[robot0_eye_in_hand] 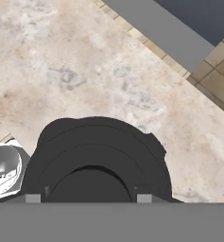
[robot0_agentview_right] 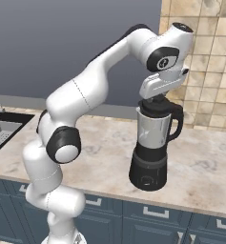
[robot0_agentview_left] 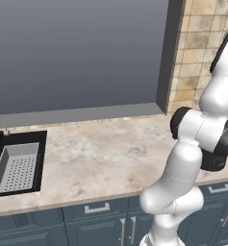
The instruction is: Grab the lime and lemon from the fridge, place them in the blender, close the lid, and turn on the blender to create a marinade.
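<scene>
Right base view: the gripper [robot0_agentview_right: 158,99], clamped on the lid [robot0_agentview_right: 157,106], sits straight atop the blender [robot0_agentview_right: 151,148] jar, mid-counter [robot0_agentview_right: 205,157].

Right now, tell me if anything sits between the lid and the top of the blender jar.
Nothing visible does. In the right base view the lid sits on the rim of the blender, with the gripper shut on its knob from straight above.
</scene>
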Controlling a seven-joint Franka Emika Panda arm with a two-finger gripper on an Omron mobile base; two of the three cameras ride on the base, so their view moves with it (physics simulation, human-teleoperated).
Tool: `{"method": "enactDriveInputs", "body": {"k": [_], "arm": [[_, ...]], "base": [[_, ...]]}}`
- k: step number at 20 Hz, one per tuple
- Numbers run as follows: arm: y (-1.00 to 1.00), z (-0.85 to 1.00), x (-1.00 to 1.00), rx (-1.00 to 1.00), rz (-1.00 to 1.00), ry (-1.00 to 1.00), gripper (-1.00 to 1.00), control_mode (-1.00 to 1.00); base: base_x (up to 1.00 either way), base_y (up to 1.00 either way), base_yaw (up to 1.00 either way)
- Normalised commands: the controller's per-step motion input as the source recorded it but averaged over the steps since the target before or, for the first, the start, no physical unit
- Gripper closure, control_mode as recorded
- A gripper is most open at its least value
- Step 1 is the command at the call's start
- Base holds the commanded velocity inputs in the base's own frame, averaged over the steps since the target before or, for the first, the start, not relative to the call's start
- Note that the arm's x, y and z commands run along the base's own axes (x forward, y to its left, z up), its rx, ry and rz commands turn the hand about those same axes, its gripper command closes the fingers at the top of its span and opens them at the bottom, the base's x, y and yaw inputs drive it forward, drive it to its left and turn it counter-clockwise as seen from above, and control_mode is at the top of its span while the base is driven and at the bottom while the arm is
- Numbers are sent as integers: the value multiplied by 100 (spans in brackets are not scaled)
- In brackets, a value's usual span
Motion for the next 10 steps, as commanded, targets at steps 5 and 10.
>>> {"method": "enactDriveInputs", "body": {"k": [5,10], "arm": [[-2,-30,-5,0,0,-5,100,-100],[0,-36,30,-3,0,0,100,-100]], "base": [[0,0,0],[0,0,0]]}}
